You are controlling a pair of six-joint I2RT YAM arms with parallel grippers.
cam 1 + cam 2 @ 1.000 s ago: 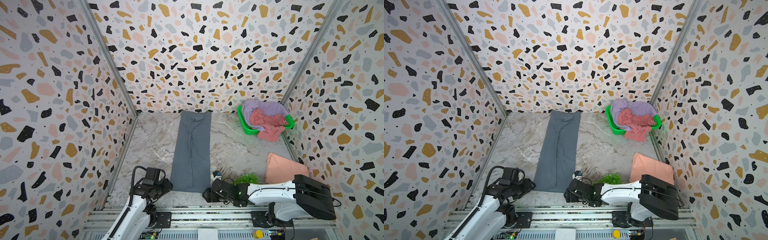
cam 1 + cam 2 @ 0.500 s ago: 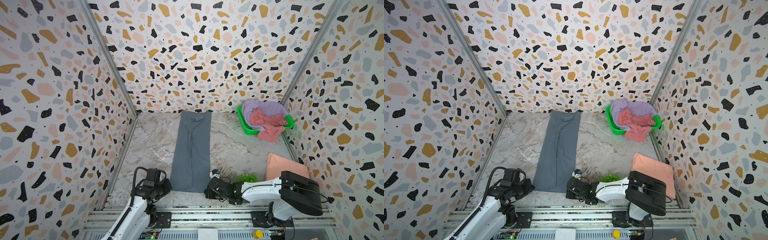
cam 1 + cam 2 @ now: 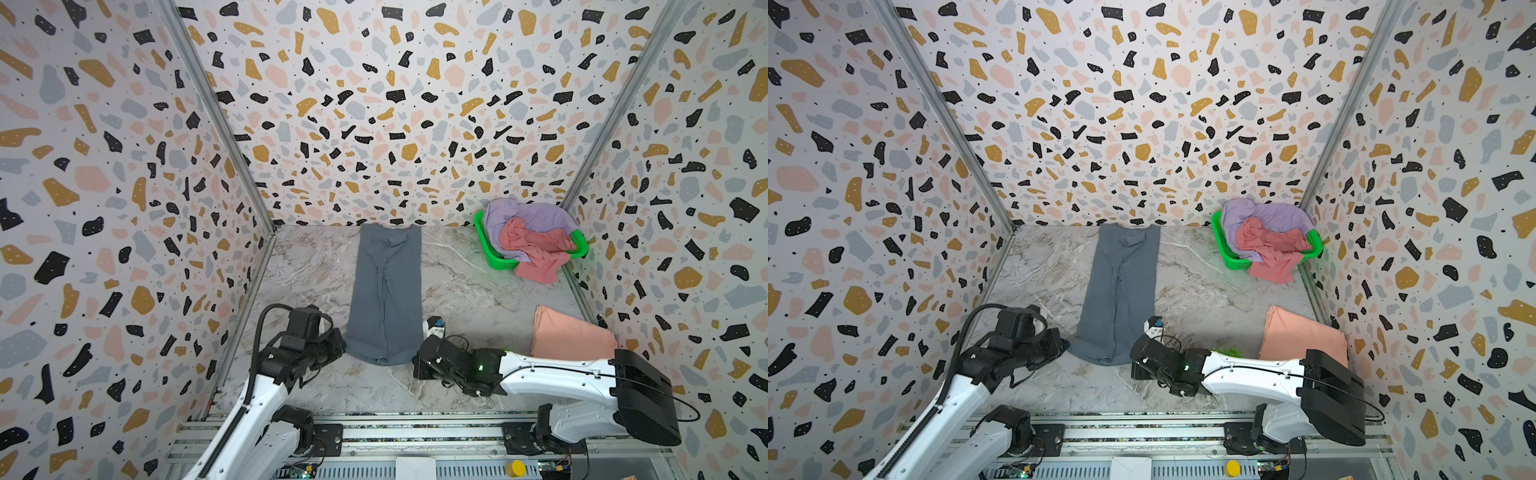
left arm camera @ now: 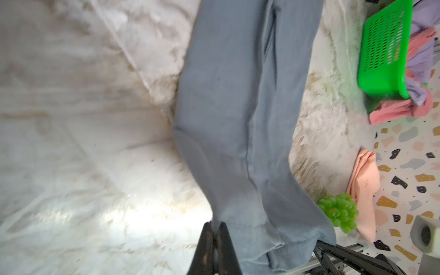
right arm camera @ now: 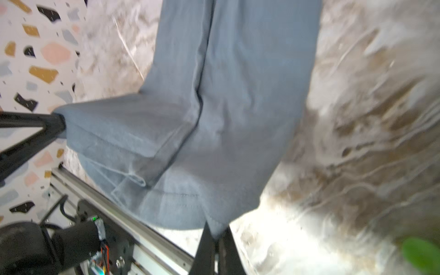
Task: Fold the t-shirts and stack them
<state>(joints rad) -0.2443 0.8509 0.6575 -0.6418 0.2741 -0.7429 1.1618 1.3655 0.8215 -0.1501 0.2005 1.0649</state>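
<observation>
Both arms are down low at the near edge of the marble table (image 3: 457, 291); the left gripper (image 4: 215, 226) has its jaws pressed together on the near left corner of the grey t-shirt (image 4: 238, 95), and you can see the cloth wedged right between the fingers in the left wrist view; same deal on the other side, the right gripper (image 5: 215, 228) is pinched shut on the near right corner of that hem, with the fabric poking up from between its tips; in the right wrist view the hem sags a little between the two pinches and shows a turned-back flap of layered cloth near the left gripper's side; in both top views the shirt lies as a long narrow strip, folded lengthwise, running straight away from the grippers until its far end is close to the back wall (image 3: 374, 166); just beside the right gripper, on its outer side, there's a small bunch of green grapes (image 4: 340, 210); a bit beyond those sits the peach t-shirt (image 3: 571, 336), folded flat by the right wall; far off past the right gripper, in the back right corner, is the green basket (image 3: 488, 253) with the lilac t-shirt (image 3: 528, 216) heaped in it and the pink t-shirt (image 3: 536, 253) spilling over its front rim onto the table.
</observation>
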